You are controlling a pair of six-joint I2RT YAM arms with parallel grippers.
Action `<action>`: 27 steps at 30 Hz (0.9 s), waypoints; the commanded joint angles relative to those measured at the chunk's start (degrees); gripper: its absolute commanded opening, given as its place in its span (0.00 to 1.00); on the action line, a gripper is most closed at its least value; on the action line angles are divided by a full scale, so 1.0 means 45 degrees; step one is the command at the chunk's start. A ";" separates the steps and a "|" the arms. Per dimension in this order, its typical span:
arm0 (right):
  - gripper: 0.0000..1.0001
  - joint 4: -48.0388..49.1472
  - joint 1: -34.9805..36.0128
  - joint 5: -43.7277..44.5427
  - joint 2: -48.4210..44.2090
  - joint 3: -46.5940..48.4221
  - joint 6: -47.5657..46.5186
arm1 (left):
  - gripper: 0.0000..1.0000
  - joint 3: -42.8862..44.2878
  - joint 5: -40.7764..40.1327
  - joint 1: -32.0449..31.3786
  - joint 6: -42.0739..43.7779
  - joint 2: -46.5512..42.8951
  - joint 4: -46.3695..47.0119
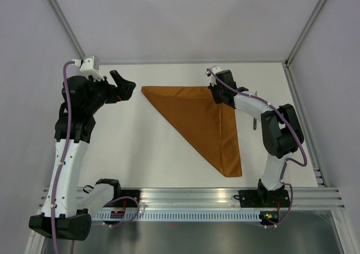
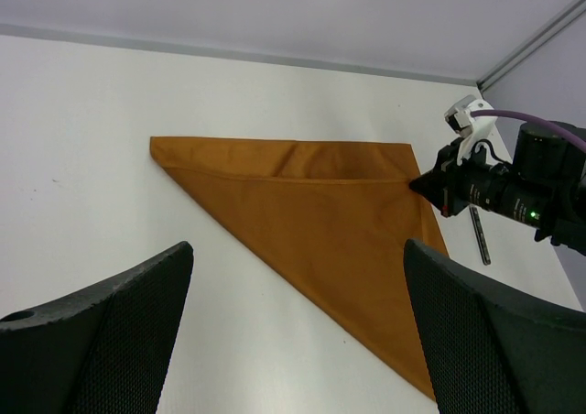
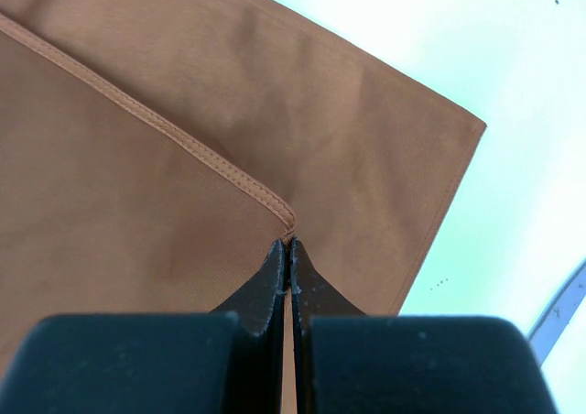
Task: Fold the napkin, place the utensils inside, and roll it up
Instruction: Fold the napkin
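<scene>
The rust-orange napkin (image 1: 197, 116) lies folded into a triangle on the white table, long edge running diagonally at the front left, one point toward the near edge. It also shows in the left wrist view (image 2: 311, 212) and the right wrist view (image 3: 137, 139). My right gripper (image 1: 219, 98) is shut on the hemmed corner of the napkin's upper layer at the back right (image 3: 289, 242). My left gripper (image 1: 124, 84) is open and empty, just left of the napkin's back left corner (image 2: 298, 245). The knife (image 2: 480, 235) lies right of the napkin, mostly hidden under the right arm (image 1: 254, 122).
The table's back edge meets the wall just beyond the napkin (image 2: 275, 59). A vertical frame post stands at the back right corner (image 1: 289, 60). The aluminium rail with both arm bases runs along the near edge (image 1: 197, 198).
</scene>
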 commanded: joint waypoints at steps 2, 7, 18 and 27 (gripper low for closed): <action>0.00 0.0430 -0.0464 0.0059 0.0227 0.0452 -0.0139 | 1.00 -0.0076 0.0294 0.0062 -0.0522 0.0063 0.0443; 0.01 0.0450 -0.0738 0.0039 0.0461 0.0764 -0.0139 | 1.00 -0.0095 0.0333 0.0062 -0.0542 0.0083 0.0482; 0.00 0.0333 -0.1051 0.0195 0.1164 0.1701 -0.0178 | 1.00 -0.0095 0.0333 0.0062 -0.0503 0.0180 0.0522; 0.00 0.0235 -0.1285 0.0332 0.1516 0.2190 -0.0256 | 1.00 -0.0095 0.0353 0.0042 -0.0483 0.0297 0.0561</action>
